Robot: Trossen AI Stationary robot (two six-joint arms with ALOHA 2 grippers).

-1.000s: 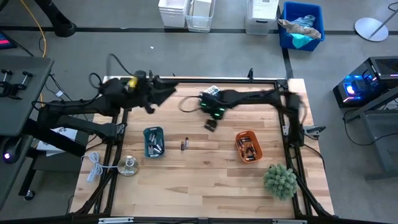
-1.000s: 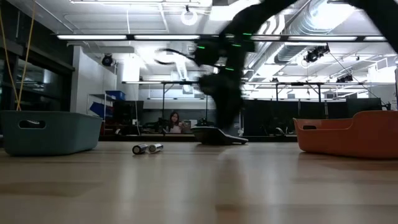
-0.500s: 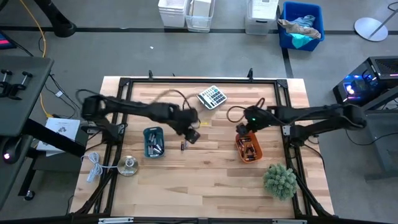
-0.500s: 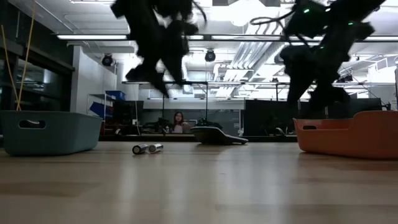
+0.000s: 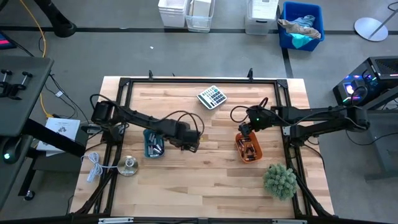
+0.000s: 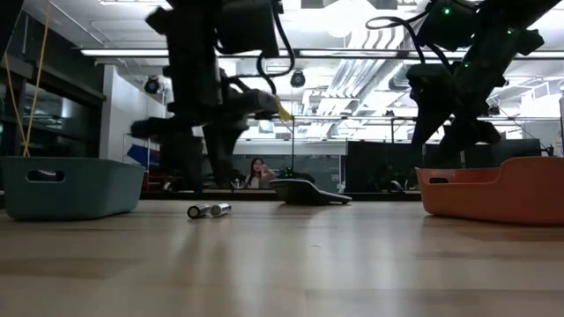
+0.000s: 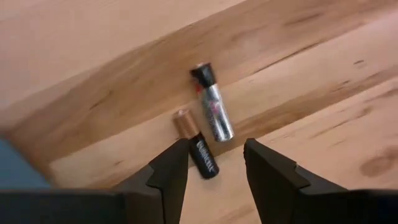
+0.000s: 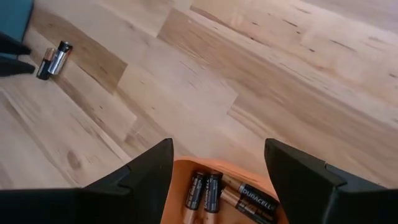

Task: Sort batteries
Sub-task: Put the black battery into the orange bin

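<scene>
Two loose batteries lie side by side on the wood: a silvery one [image 7: 212, 104] and a dark, copper-ended one [image 7: 198, 146], also seen as the battery pair [image 6: 209, 210]. My left gripper [image 7: 214, 167] [image 5: 189, 144] hovers open just above them, touching nothing. More batteries lie in the blue tray [image 5: 153, 142] and in the orange tray [image 5: 249, 147] [image 8: 224, 194]. My right gripper [image 8: 217, 171] [image 5: 244, 129] is open over the orange tray's far end and holds nothing.
A grey calculator [image 5: 211, 98] lies near the far edge. A green plant [image 5: 280, 180] stands at the near right corner, a coiled cable and a small glass object [image 5: 127, 165] at the near left. Bare wood stretches along the near side. A person sits in the room beyond [image 6: 257, 171].
My left arm has swung from the far left corner toward the table's middle and come down over the two loose batteries. My right arm has moved from the middle, near the calculator, toward the right edge and now hangs over the orange tray. The batteries have stayed in place.
</scene>
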